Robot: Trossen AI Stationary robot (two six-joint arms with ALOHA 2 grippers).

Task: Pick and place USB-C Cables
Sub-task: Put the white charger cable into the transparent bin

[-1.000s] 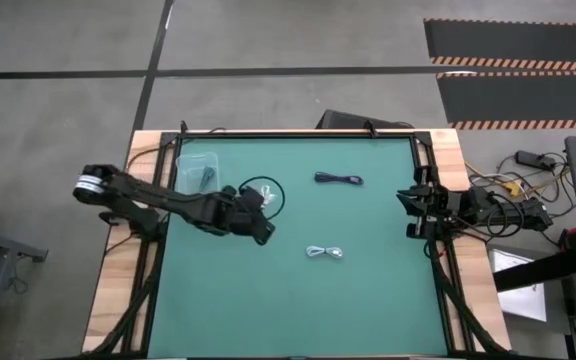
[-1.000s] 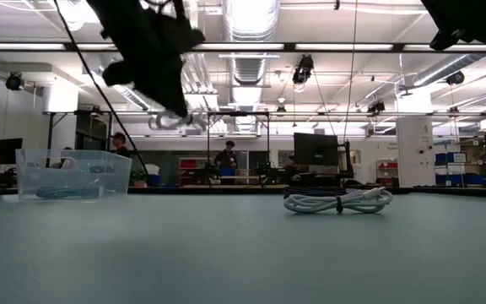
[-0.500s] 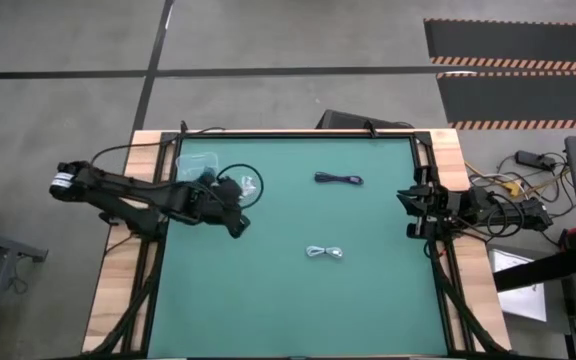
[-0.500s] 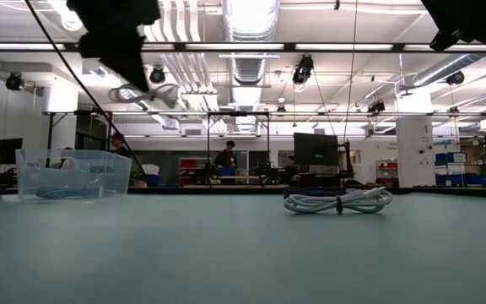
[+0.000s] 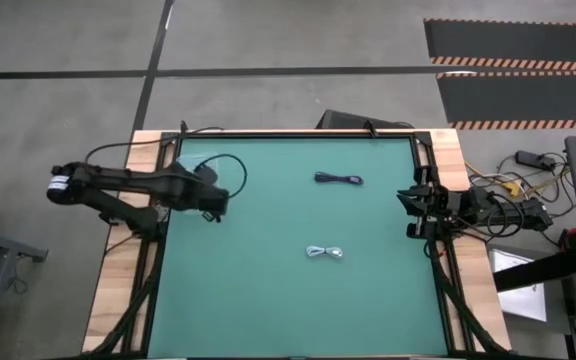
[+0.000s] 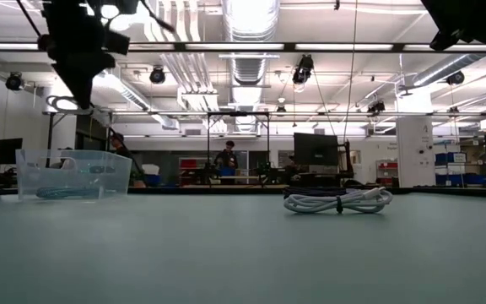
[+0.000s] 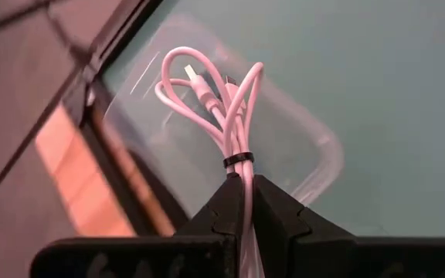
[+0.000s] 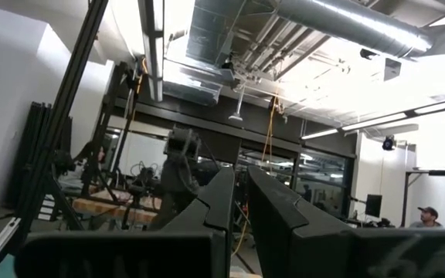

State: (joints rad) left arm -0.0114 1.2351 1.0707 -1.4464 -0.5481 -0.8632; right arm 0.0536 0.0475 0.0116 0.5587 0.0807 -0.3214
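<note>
My left claw (image 7: 240, 193) clamped on white cable (image 7: 226, 108), held above clear bin (image 7: 315, 154) at counter's (image 5: 288, 300) far-left corner. From above, arm hides cable and most of bin (contents there unreadable). Silvery-blue cable (image 5: 324, 253) mid-counter; dark cable (image 5: 338, 179) farther back. My right claw (image 8: 238, 193) closed, empty, parked at right edge.
</note>
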